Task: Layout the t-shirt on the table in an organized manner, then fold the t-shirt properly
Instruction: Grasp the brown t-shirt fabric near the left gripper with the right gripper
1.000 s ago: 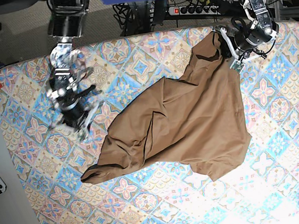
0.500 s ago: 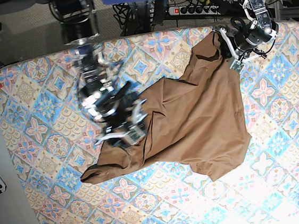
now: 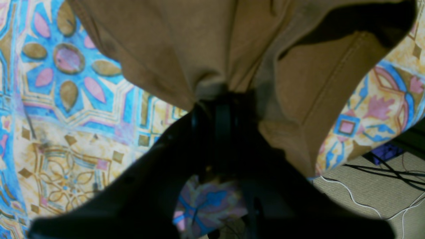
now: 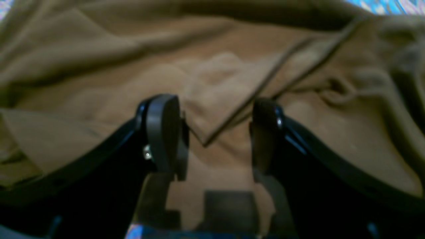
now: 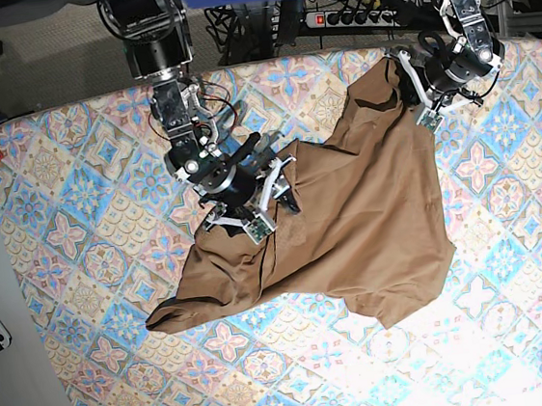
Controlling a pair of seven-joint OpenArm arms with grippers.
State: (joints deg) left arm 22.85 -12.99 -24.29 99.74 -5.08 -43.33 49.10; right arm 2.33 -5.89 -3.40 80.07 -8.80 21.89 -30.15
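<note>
We have the t-shirt (image 5: 350, 214) lying crumpled across the middle of the table (image 5: 72, 243), bunched into folds toward the near left and drawn up to a peak at the far right edge. Our left gripper (image 5: 422, 100) is clamped on that peak: in the left wrist view the fingers (image 3: 222, 116) are together with brown cloth gathered tight between them, a hemmed edge hanging just beside. Our right gripper (image 5: 257, 204) sits low over the shirt's far left part, and in the right wrist view its fingers (image 4: 162, 132) stand apart with nothing between them yet; a stitched hem corner lies on the cloth right in the gap. We judge this to be the spreading stage, with the folding not begun, and the step in hand is to take a second hold so that the shirt can be stretched flat between both arms. To do it well, we should bring the fingers down around that hem corner alone, not around a thick bundle of layers, so that the pull opens the cloth instead of dragging the heap. We should keep the left hold firm as the anchor, then draw the right side away from it, low over the table, watching that the folded-under part nearest us comes free.
</note>
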